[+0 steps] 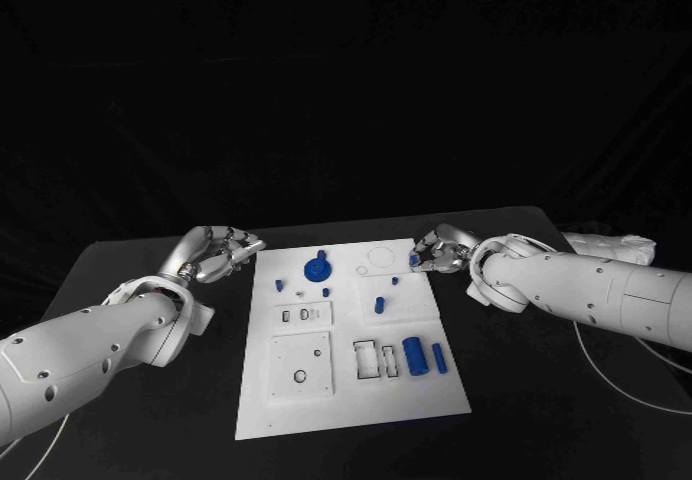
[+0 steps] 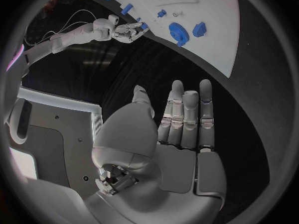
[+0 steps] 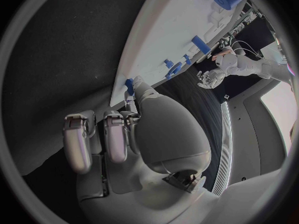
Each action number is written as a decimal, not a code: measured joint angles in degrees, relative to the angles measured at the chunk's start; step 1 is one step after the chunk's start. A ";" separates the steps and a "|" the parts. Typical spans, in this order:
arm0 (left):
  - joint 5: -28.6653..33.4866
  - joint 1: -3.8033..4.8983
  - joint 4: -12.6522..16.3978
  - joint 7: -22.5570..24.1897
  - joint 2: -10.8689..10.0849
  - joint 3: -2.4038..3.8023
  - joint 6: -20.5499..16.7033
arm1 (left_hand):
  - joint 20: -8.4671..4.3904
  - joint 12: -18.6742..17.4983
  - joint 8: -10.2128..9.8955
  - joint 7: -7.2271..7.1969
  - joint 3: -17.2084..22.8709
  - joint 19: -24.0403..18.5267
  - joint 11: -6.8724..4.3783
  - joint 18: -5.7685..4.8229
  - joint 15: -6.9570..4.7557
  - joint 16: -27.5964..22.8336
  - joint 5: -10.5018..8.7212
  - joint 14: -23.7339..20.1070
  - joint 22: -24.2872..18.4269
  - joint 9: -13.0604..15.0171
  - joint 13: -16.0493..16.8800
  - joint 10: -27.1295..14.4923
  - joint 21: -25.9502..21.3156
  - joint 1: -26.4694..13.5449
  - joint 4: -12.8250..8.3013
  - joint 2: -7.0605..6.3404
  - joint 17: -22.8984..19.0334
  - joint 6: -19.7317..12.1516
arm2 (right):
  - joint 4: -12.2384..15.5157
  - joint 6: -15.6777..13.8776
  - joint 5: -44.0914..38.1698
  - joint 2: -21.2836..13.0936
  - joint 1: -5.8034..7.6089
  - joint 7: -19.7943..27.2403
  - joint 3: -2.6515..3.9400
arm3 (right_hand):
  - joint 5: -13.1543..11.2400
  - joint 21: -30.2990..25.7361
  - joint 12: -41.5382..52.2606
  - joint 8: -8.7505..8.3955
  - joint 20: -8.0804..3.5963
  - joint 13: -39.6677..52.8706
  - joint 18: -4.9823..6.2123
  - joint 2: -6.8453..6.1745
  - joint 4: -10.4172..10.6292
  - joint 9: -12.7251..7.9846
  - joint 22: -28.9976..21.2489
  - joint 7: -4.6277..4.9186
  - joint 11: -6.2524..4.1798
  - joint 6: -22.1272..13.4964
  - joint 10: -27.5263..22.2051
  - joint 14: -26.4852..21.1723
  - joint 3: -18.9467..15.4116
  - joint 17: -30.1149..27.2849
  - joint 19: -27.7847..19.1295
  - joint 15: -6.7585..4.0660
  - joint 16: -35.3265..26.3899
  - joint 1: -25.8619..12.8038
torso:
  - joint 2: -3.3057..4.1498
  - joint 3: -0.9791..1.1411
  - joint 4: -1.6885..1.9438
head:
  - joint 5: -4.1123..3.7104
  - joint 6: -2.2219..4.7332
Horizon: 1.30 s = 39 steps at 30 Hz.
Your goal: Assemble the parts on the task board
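Right hand (image 1: 437, 252) pinches small blue part (image 3: 129, 83) at task board (image 1: 353, 400) edge: likely light, rigid, slippery; hold by sides. Left hand (image 2: 181, 129) released, fingers partly curled.

The task board (image 1: 353, 400) was viewed from above by the head camera, looking down at the surface (image 1: 144, 270). Each wrist camera was set close behind its own hand, facing outward. The board's far end was shared by all three views
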 measured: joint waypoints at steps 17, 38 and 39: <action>0.00 0.00 -0.01 0.00 -0.02 0.00 0.04 | 0.00 0.00 0.00 0.00 -0.12 0.00 0.00 0.00 0.00 0.00 0.00 0.00 0.00 0.05 -0.07 0.00 -0.33 0.00 0.12 0.00 0.00 0.00 | -0.12 -0.01 -0.16 0.11 0.00 -0.22 0.00 | 0.00 0.00 -0.09 0.25 0.00 0.08 0.00 0.61 0.40 0.01 -0.01 0.18 0.11 1.26 -0.11 0.00 0.09 -0.01 0.00 0.00 0.00 0.59 | 0.01 0.03 -0.01 | 0.28 0.37; -0.01 0.00 0.15 0.01 -0.07 0.00 0.05 | 0.00 0.00 0.00 0.00 -0.12 0.00 0.00 0.00 0.00 0.00 0.00 0.00 0.00 0.04 -0.06 0.00 -0.33 0.00 0.12 0.00 0.00 0.00 | 0.97 -1.81 0.36 -0.12 0.00 -0.28 0.00 | -0.48 0.00 -0.42 1.80 0.00 0.04 0.00 1.91 0.65 0.23 -0.02 -0.14 0.09 5.29 -0.08 0.00 0.31 -0.03 0.00 0.00 0.00 0.66 | -0.01 0.00 -0.01 | 0.97 0.24; -0.01 0.00 0.15 0.01 -0.07 0.00 0.04 | 0.00 0.00 0.00 0.00 -0.12 0.00 0.00 0.00 0.00 0.00 0.00 0.00 0.00 0.04 -0.06 0.00 -0.33 0.00 0.12 0.00 0.00 0.00 | 1.17 -2.07 0.68 -0.18 0.00 -0.22 0.00 | -0.48 0.00 -0.42 1.80 0.00 -0.01 0.00 1.91 0.65 0.23 -0.03 0.05 0.09 5.48 -0.08 0.00 0.31 -0.03 0.00 0.00 0.00 0.66 | -0.02 0.00 -0.02 | 1.02 0.26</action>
